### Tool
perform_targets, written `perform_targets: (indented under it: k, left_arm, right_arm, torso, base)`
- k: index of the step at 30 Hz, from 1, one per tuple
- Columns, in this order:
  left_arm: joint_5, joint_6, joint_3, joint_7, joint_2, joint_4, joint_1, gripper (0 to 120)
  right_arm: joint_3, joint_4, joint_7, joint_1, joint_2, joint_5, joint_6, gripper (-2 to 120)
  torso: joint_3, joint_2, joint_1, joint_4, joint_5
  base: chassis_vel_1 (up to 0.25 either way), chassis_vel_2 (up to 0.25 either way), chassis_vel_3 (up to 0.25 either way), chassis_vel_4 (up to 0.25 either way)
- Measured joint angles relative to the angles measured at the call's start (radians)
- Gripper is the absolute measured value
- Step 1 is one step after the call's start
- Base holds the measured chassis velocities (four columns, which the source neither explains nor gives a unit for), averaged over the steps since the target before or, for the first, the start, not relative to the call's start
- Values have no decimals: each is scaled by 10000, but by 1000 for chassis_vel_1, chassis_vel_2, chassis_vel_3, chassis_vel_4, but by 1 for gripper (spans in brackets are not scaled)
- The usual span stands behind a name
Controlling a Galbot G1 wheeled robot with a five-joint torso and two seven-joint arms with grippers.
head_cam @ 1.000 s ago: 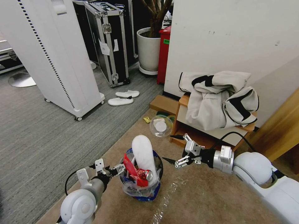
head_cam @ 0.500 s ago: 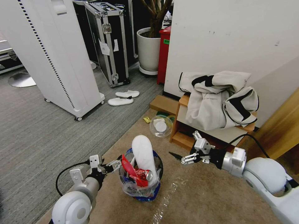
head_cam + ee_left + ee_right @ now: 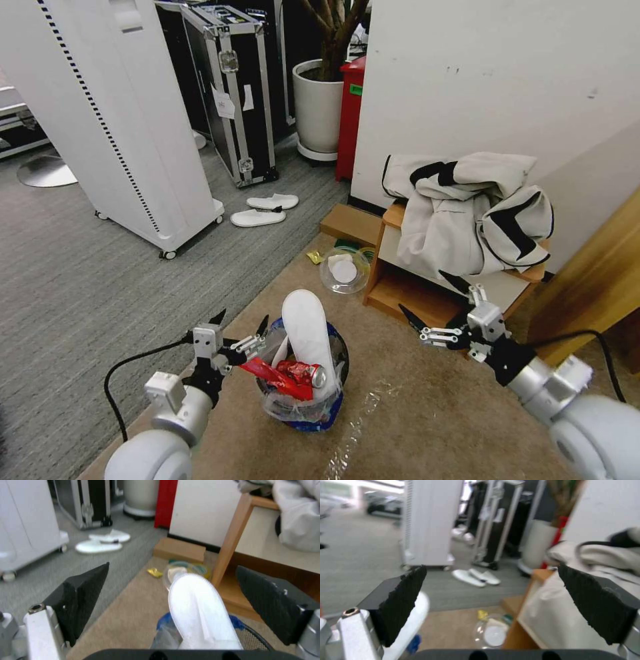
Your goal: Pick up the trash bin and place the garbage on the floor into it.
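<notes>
The trash bin (image 3: 303, 387) sits on the beige floor (image 3: 433, 427), stuffed with a white slipper (image 3: 308, 333) standing upright, a red wrapper (image 3: 277, 379) and a crushed can (image 3: 303, 372). The left gripper (image 3: 240, 323), fingers spread and empty, hangs just beside the bin's rim, the wrapper's end right under its fingertips. The right gripper (image 3: 430, 299), also spread wide and empty, hovers well apart from the bin, its fingers close to the wooden shelf (image 3: 413, 297) edge, bare carpet between.

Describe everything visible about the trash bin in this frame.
The trash bin is small, round, blue outside, lined with crinkled clear plastic. It stands upright on the beige carpet, stuffed: a white slipper sticks up, beside a red wrapper and crushed red can. The left gripper hovers open at its rim.
</notes>
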Motion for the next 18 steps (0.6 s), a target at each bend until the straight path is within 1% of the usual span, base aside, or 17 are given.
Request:
perform_targets:
  k: [2, 3, 4, 5, 6, 7, 8, 9, 10, 11, 12, 14, 15, 18]
  left_arm:
    - [0, 0, 0, 0, 0, 0, 0, 100]
    - [734, -520, -37, 47, -201, -15, 135, 100]
    - [1075, -735, -58, 49, -346, 9, 178, 100]
    - [1075, -735, -58, 49, -346, 9, 178, 100]
    - [1650, -1107, -125, 40, -623, 103, 242, 100]
    - [1650, -1107, -125, 40, -623, 103, 242, 100]
    - [2221, -1492, -196, 36, -941, 170, 331, 100]
    - [2591, -1739, -259, -40, -1324, 149, 466, 100]
    - [2591, -1739, -259, -40, -1324, 149, 466, 100]
    - [2829, -1899, -318, -166, -1631, 85, 598, 100]
    - [2829, -1899, -318, -166, -1631, 85, 598, 100]
    - [3330, -2195, -506, -323, -2008, -6, 816, 100]
    - [3652, -2387, -627, -382, -2114, -16, 883, 100]
    - [3906, -2509, -715, -468, -2178, -39, 933, 100]
  right_arm:
    - [0, 0, 0, 0, 0, 0, 0, 100]
    - [157, 2, 191, -271, 1096, -660, 515, 100]
    - [227, 2, 228, -341, 1539, -816, 661, 100]
    - [227, 2, 228, -341, 1539, -816, 661, 100]
    - [318, -1, 268, -478, 2206, -1028, 875, 100]
    - [318, -1, 268, -478, 2206, -1028, 875, 100]
    - [389, -4, 294, -606, 2744, -1250, 1074, 100]
    - [413, -21, 320, -761, 3194, -1508, 1320, 100]
    - [413, -21, 320, -761, 3194, -1508, 1320, 100]
    - [426, -29, 360, -867, 3515, -1682, 1506, 100]
    - [426, -29, 360, -867, 3515, -1682, 1506, 100]
    - [450, -33, 445, -965, 3956, -1897, 1751, 100]
    - [474, -33, 476, -984, 4146, -2027, 1842, 100]
    - [499, -31, 494, -999, 4319, -2157, 1923, 100]
  torso:
    - [0, 0, 0, 0, 0]
    - [0, 0, 0, -3, 1]
    - [0, 0, 0, -2, 1]
    - [0, 0, 0, -2, 1]
    - [0, 0, 0, -5, 2]
    - [0, 0, 0, -5, 2]
    - [0, 0, 0, -5, -1]
    - [0, 0, 0, -3, 1]
    - [0, 0, 0, -3, 1]
    - [1, 0, 0, -1, 0]
    - [1, 0, 0, -1, 0]
    - [1, 0, 1, 0, 0]
    - [1, 0, 1, 0, 0]
    - [1, 0, 1, -1, 1]
  base:
    - [0, 0, 0, 0]
    - [0, 0, 0, 0]
    - [0, 0, 0, 0]
    - [0, 0, 0, 0]
    - [0, 0, 0, 0]
    - [0, 0, 0, 0]
    - [0, 0, 0, 0]
    - [0, 0, 0, 0]
    - [0, 0, 0, 0]
    - [0, 0, 0, 0]
    - [0, 0, 0, 0]
    - [0, 0, 0, 0]
    - [0, 0, 0, 0]
    - [0, 0, 0, 0]
